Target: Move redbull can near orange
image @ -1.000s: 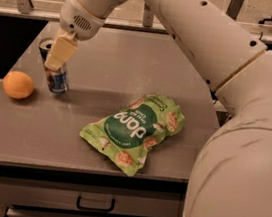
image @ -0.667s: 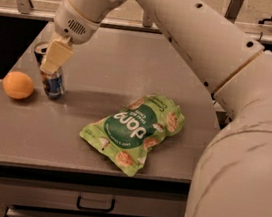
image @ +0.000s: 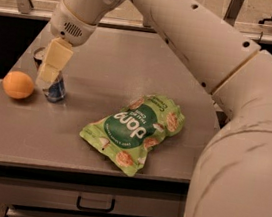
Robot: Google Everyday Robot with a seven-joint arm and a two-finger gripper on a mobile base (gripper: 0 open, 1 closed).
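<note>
Left of frame: gripper (image: pixel 48 76) jaws open at the top of the redbull can (image: pixel 56 91). Can upright on the table (image: pixel 112 62), long axis vertical, top up, just right of the orange (image: pixel 18 85). Green snack bag (image: pixel 135 130) at centre.

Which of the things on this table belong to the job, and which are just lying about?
Part of the job: redbull can, orange, and the hand right over the can.
Lying about: green snack bag.
</note>
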